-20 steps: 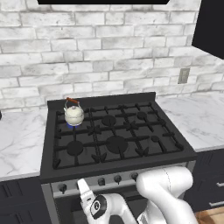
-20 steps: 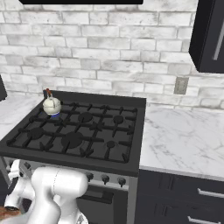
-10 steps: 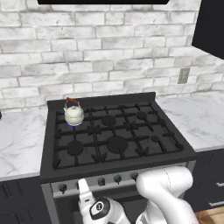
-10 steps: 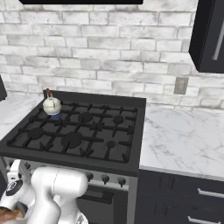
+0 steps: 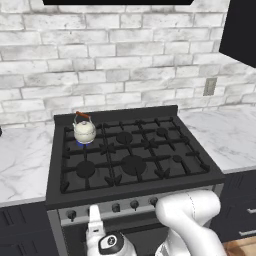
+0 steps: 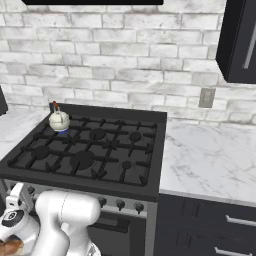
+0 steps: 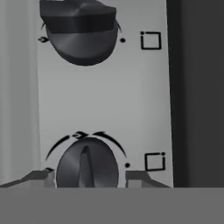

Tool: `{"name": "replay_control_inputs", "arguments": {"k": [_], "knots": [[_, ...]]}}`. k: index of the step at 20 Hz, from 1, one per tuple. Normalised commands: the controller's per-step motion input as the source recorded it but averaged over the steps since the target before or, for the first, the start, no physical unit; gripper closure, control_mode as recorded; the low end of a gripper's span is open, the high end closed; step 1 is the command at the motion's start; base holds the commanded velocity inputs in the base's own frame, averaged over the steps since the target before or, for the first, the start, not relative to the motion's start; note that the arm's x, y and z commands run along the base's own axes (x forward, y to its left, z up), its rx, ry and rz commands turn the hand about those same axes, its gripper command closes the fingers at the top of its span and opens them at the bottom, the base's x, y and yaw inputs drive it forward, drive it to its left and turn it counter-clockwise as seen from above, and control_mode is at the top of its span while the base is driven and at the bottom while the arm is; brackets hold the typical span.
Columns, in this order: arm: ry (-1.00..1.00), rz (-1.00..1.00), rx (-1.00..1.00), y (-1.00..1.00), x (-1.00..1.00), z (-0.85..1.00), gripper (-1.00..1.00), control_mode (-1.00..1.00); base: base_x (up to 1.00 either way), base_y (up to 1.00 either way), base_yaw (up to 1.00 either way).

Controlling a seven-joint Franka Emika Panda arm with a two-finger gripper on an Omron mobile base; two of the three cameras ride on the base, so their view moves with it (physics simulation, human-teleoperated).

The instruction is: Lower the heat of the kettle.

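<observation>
Closing in on a control knob [image 7: 87, 166] is the step in hand, as I judge it: in the hand view the gripper [image 7: 87, 179] has its two fingertips [image 7: 43, 178] flanking that knob at roughly nine and three o'clock, the jaws set just wider than the knob. Whether the pads already touch it I cannot tell. A second knob [image 7: 81, 37] sits at twelve o'clock from the first on the same grey control panel [image 7: 131, 100], each with a small square burner marker beside it.

From the left base view, the kettle [image 5: 84, 131] stands on the rear-left burner of the black gas stove [image 5: 130, 155], a blue flame just showing beneath it. The gripper [image 5: 94, 220] is low at the stove front, pressed toward the knob row near its left end, so the kettle lies up and back at about twelve o'clock from it, well apart. In the right base view the kettle [image 6: 59, 120] sits at the stove's far left rear, with the white arm low at seven o'clock.

The next move calls for pinching the knob firmly and rotating the wrist toward a lower setting, not fully off. Which burner this knob serves is unclear.
</observation>
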Motion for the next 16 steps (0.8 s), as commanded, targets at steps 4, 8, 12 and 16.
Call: {"name": "replay_control_inputs", "arguments": {"k": [4, 8, 12, 16], "knots": [[-0.18, 0.0, 0.65, -0.28, 0.0, 0.29, 1.0, -1.0, 0.0, 0.0, 0.0], [-0.16, 0.0, 0.65, -0.25, 0.0, 0.39, 1.0, -1.0, 0.0, 0.0, 0.0], [-0.09, 0.01, 0.59, -0.26, 0.0, 0.46, 1.0, -1.0, 0.0, 0.0, 0.0], [-0.1, 0.02, 0.56, -0.24, 0.0, 0.47, 1.0, -1.0, 0.0, 0.0, 0.0]]}}
